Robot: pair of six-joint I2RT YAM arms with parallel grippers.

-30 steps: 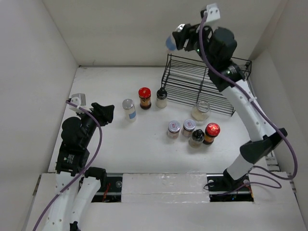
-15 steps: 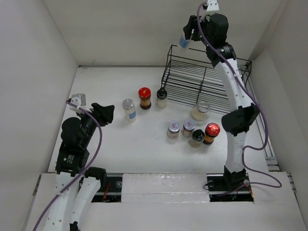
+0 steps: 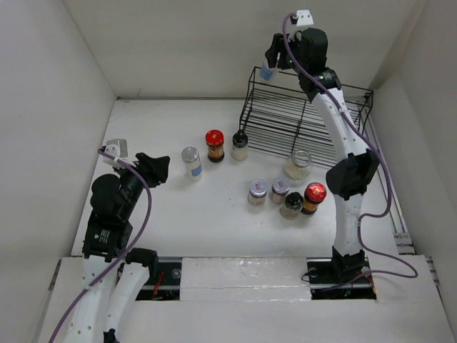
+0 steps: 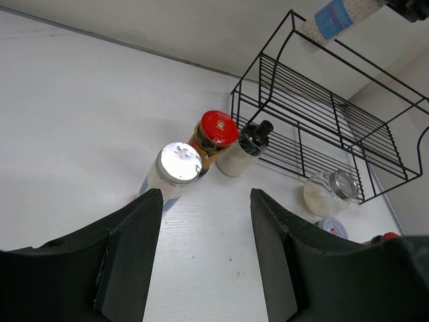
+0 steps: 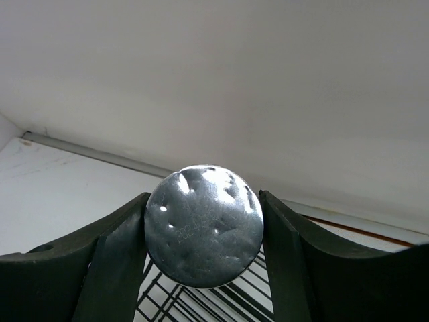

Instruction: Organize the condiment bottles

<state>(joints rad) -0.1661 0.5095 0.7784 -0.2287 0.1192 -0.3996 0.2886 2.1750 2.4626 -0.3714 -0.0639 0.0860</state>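
— White walls, white table (image 3: 150, 128): where is your jar right now?
— Up in the air. My right gripper (image 3: 271, 66) is pinching the silver-lidded jar (image 3: 268, 72), tilted, above the far left corner of the wire rack (image 3: 307, 121). In the right wrist view the round lid sits snug between both fingers (image 5: 114, 261).
— And the other arm?
— My left gripper (image 3: 153, 168) is half open with nothing in it, hovering over the table's left side, near the red-lidded bottle (image 3: 214, 145) and its neighbours but touching none.
— How will the jar handle?
— Glass, I'd judge: stiff, smooth, probably slick, and liable to crack if dropped on the wires. Light, with only powder inside. The safest hold is across the body just under the lid. I'd set it down upright and gently, since a narrow base could tip between the rack bars.
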